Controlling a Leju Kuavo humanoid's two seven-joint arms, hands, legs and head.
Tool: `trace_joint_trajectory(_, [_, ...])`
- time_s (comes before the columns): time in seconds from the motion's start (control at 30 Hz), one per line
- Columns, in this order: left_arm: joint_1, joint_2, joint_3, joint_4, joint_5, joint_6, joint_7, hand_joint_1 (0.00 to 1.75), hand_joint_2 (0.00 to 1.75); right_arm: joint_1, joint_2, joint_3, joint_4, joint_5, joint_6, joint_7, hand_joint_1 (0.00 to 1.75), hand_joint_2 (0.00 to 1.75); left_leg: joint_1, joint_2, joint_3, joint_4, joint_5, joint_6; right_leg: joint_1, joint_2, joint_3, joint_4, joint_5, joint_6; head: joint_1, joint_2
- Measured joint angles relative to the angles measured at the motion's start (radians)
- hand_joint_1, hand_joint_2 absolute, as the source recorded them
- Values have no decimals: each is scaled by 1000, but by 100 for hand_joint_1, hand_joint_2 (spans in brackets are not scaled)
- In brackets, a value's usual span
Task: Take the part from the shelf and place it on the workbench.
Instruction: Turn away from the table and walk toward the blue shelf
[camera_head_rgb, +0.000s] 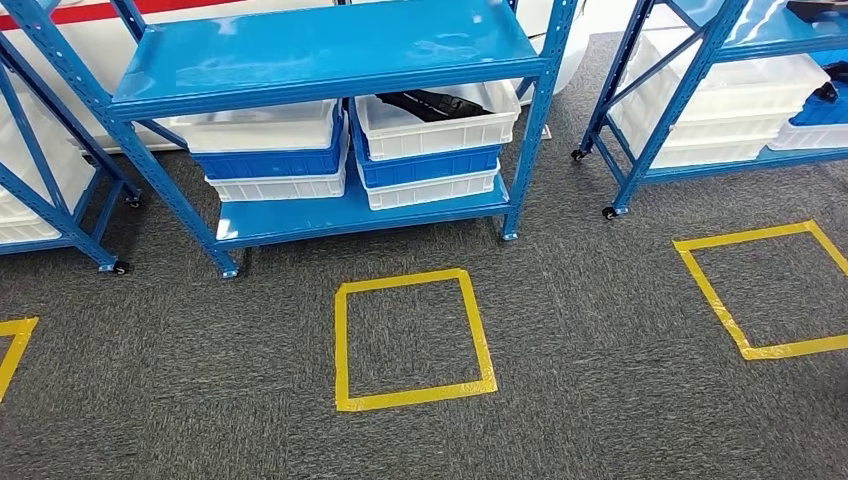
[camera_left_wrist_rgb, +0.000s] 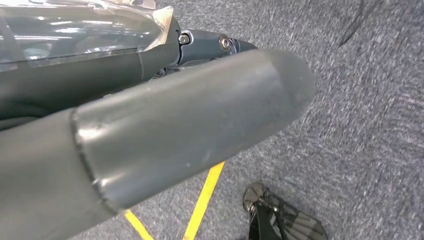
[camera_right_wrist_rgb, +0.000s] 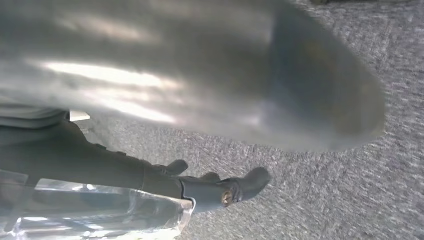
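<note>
A black part (camera_head_rgb: 432, 103) lies in the top white bin (camera_head_rgb: 395, 135) on the right side of the middle blue shelf's (camera_head_rgb: 330, 55) lower level. In the left wrist view my left hand (camera_left_wrist_rgb: 190, 115) hangs over the grey carpet with its thick grey thumb and darker fingers stretched out and nothing in them. My right hand (camera_right_wrist_rgb: 200, 100) hangs the same way over the carpet, thumb blurred, dark fingers straight, holding nothing. Both hands are far from the shelf.
White and blue bins (camera_head_rgb: 275, 150) are stacked on the left of the same shelf level. More blue shelves stand at left (camera_head_rgb: 40, 200) and right (camera_head_rgb: 700, 90), the right one holding bins with dark items (camera_head_rgb: 826, 92). Yellow tape squares (camera_head_rgb: 412, 340) mark the carpet.
</note>
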Motion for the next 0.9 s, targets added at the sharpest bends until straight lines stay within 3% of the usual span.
trace_joint_trajectory(0.03, [0, 0, 0, 0, 0, 0, 0, 0, 0, 0, 1, 0, 0, 0, 0, 0, 0, 0, 1, 9, -28, 54, -22, -5, 1, -2, 7, 0, -5, -7, -1, 0])
trace_joint_trajectory(0.1, [0, -1, 0, 1, 0, 0, -1, 0, 0, 1, 1, -1, 0, 0, 0, -1, 0, 0, 2, 22, -119, 200, -68, -11, 4, -5, 20, 0, -19, -16, -2, 0])
trace_joint_trajectory(0.13, [1, 0, 0, 1, 0, 0, -1, 0, 0, 2, 2, -1, 0, 0, 0, -1, 0, 0, 2, 24, -160, 252, -73, -11, 7, -6, 27, 0, -26, -18, -2, 0])
trace_joint_trajectory(0.17, [2, 0, 0, 1, 0, 0, -1, 0, 0, 3, 1, -2, 0, 0, 0, -1, 0, 0, 1, 24, -186, 269, -56, -8, 9, -6, 37, 0, -34, -18, -2, 0])
trace_joint_trajectory(0.2, [3, 0, 0, 1, 0, 0, -1, 0, 0, 4, 1, -2, 0, 0, -1, -1, 0, 0, 0, 24, -190, 244, -17, -1, 11, -6, 49, -1, -43, -18, -2, 0])
trace_joint_trajectory(0.27, [4, 1, 0, 1, 0, 0, -1, 0, 0, 6, 3, -2, 0, 0, -1, -1, 0, 0, -9, 26, -154, 114, 84, 23, 14, -6, 73, -5, -62, -17, -1, 0])
trace_joint_trajectory(0.3, [4, 2, 0, 1, 0, 0, -1, 0, 0, 5, 5, -2, 0, 0, -1, -1, 0, 0, -15, 31, -132, 55, 113, 38, 18, -7, 81, -9, -71, -15, 0, 0])
trace_joint_trajectory(0.37, [3, 5, 0, 1, 0, 1, -1, 0, 0, 3, 9, -2, 1, 1, -1, -2, 0, 0, -27, 37, -107, -6, 119, 59, 18, -10, 95, -18, -77, -6, 0, 0])
trace_joint_trajectory(0.43, [3, 5, 1, 1, 2, 2, -1, 0, 0, 2, 11, -2, 1, 3, -1, -3, 0, 0, -29, 33, -89, -36, 110, 69, 20, -13, 111, -19, -70, 12, -2, 0])
trace_joint_trajectory(0.5, [5, 4, 2, 2, 3, 3, -1, 0, 0, 2, 10, -2, 1, 5, 0, -3, 0, 0, -25, 27, -52, -63, 109, 75, 21, -12, 100, 25, -67, 19, 0, 0])
trace_joint_trajectory(0.57, [5, 3, 3, 2, 3, 4, -1, 0, 0, 0, 7, -2, 1, 7, 0, -4, 0, 0, -22, 23, -23, -74, 101, 73, 19, -8, 31, 138, -84, 12, 2, 0])
trace_joint_trajectory(0.63, [4, 0, 4, 2, 3, 4, -1, 0, 0, 0, 4, -2, 1, 9, 0, -4, 0, 0, -22, 17, -4, -75, 83, 68, 17, -6, -58, 236, -127, 13, 2, 0])
trace_joint_trajectory(0.7, [6, -3, 4, 2, 3, 4, -1, 0, 0, 5, 1, -2, 2, 9, 0, -3, 0, 0, -21, 10, 22, -74, 60, 61, 13, -6, -96, 223, -145, 27, 2, 0])
trace_joint_trajectory(0.73, [7, -4, 5, 2, 3, 4, -1, 0, 0, 8, 0, -2, 2, 10, 1, -3, 0, 0, -19, 7, 37, -73, 48, 56, 9, -7, -92, 173, -124, 40, 3, 0])
trace_joint_trajectory(0.8, [8, -4, 5, 3, 3, 4, -1, 0, 0, 11, -2, -3, 3, 11, 1, -3, 0, 0, -17, 5, 60, -66, 19, 42, 3, -10, -67, 62, -30, 66, 3, 0])
trace_joint_trajectory(0.83, [8, -4, 6, 3, 3, 4, -1, 0, 0, 9, -2, -3, 3, 11, 1, -3, 0, 0, -18, 5, 66, -62, 5, 35, 4, -11, -57, 30, 4, 61, 3, 0])
trace_joint_trajectory(0.87, [7, -3, 6, 3, 3, 4, -1, 0, 0, 7, -1, -2, 4, 12, 2, -3, 0, 0, -20, 6, 70, -60, -6, 28, 5, -12, -51, 18, 26, 49, 3, 0])
trace_joint_trajectory(0.9, [6, -2, 6, 3, 3, 4, -2, 0, 0, 5, -1, -2, 4, 12, 2, -3, 0, 0, -21, 6, 76, -55, -13, 23, 7, -11, -50, 17, 24, 31, 2, 0])
